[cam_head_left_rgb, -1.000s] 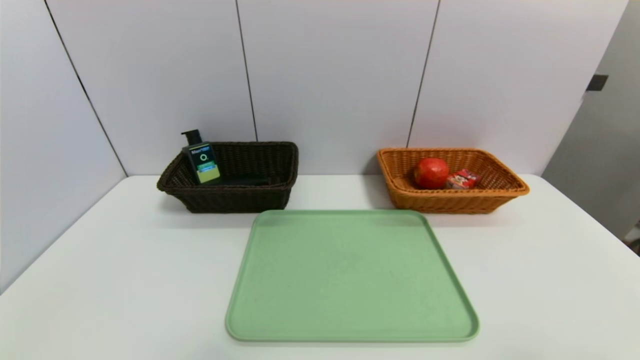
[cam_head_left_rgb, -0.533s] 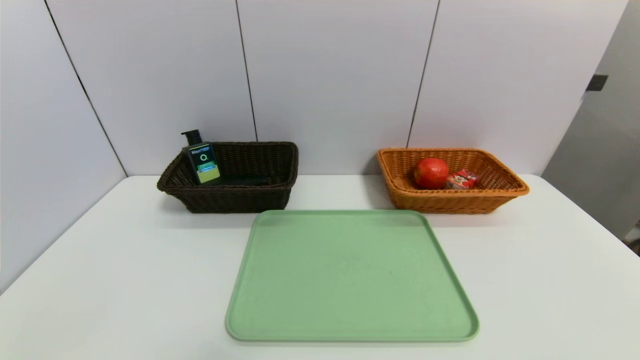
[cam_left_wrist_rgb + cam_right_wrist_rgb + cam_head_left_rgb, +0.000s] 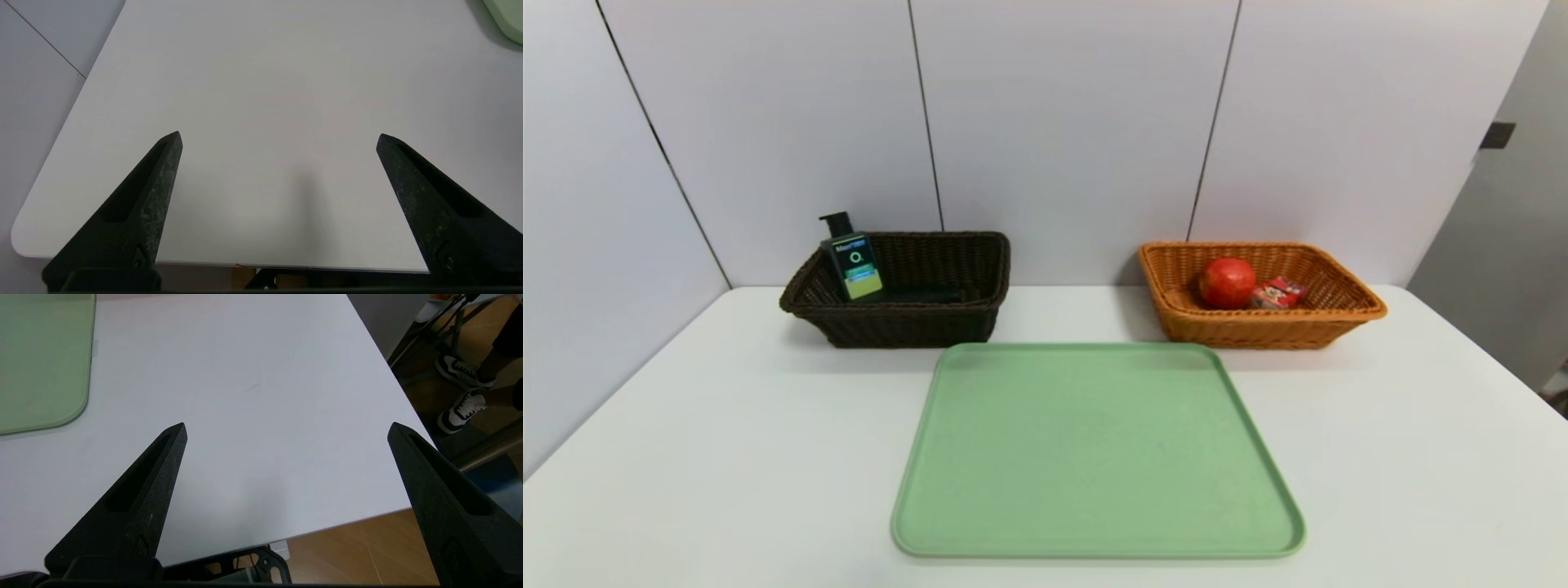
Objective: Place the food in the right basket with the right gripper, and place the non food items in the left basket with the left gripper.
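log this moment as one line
left gripper open, over table | right gripper open, over table | pump bottle in dark basket | apple, carton in orange basket

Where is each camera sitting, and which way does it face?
Head: on the head, looking forward and down at both baskets and the green tray; no arm shows.
Left wrist: over the table's near left, facing down; its open fingers show.
Right wrist: over the near right, facing down; its open fingers show.
Head and right wrist share the tray.
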Controlling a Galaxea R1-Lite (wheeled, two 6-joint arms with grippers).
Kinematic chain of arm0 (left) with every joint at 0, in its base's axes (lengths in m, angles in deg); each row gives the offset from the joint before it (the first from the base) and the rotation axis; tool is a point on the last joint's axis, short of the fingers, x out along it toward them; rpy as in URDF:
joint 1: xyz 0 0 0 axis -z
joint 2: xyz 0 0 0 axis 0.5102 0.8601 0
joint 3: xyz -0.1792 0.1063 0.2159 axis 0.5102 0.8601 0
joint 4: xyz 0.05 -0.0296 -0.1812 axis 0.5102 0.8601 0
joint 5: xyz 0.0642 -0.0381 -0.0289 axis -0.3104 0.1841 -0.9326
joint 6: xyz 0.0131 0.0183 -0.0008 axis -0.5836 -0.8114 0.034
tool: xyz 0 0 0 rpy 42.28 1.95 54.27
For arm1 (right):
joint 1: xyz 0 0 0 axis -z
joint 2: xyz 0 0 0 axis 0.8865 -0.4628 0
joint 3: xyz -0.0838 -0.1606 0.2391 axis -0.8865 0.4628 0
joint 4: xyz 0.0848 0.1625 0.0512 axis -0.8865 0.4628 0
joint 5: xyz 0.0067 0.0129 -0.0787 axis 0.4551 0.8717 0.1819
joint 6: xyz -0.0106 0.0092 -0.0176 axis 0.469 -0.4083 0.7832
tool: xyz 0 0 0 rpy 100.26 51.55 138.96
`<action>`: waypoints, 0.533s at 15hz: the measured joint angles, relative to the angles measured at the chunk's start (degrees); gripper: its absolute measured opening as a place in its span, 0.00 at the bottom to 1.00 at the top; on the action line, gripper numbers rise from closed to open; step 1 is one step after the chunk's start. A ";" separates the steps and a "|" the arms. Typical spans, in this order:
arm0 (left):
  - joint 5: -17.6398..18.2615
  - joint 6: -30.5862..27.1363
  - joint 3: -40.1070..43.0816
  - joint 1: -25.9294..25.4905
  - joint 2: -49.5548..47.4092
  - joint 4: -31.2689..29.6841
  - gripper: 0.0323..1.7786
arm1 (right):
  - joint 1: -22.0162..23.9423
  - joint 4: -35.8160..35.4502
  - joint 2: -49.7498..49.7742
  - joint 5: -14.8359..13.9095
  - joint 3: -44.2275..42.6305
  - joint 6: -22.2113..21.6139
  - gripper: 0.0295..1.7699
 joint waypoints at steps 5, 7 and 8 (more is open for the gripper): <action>-0.16 0.68 2.15 -0.02 -3.04 -1.88 0.95 | 2.23 -5.29 7.81 4.82 5.99 6.79 0.96; -0.24 0.90 4.69 -0.02 -3.41 -7.31 0.95 | 2.36 -14.38 10.40 5.12 12.43 7.95 0.96; -0.11 0.79 6.40 0.00 -3.47 -11.08 0.95 | 2.43 -19.98 12.00 5.35 16.49 9.58 0.96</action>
